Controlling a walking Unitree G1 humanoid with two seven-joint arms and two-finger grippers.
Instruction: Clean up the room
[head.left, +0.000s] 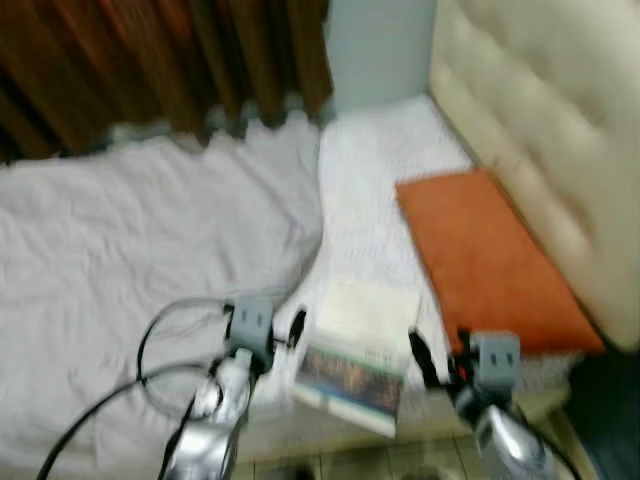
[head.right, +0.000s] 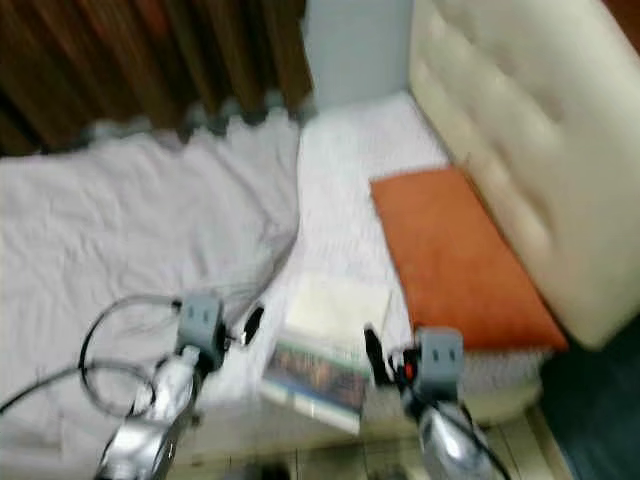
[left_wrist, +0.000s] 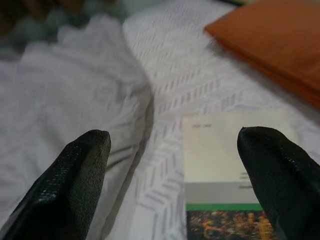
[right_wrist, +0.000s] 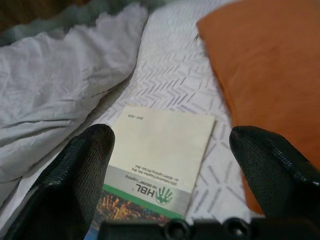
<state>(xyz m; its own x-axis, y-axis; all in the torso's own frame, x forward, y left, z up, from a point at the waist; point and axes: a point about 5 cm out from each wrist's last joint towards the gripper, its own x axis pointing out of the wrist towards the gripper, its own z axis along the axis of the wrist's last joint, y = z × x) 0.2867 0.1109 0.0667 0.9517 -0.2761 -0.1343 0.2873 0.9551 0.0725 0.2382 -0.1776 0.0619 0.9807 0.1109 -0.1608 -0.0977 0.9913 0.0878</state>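
Approaching booklet lying flat at bed edge, between rumpled sheet and orange cushion. Left gripper and right gripper both wide open, empty, hovering just short of it. Next: probably lower one gripper onto booklet edge w/ care; thin, flat.

Head stereo pair looks down on the bed. Both wrist cameras sit low, close, facing along their fingers, sharing the booklet ahead.
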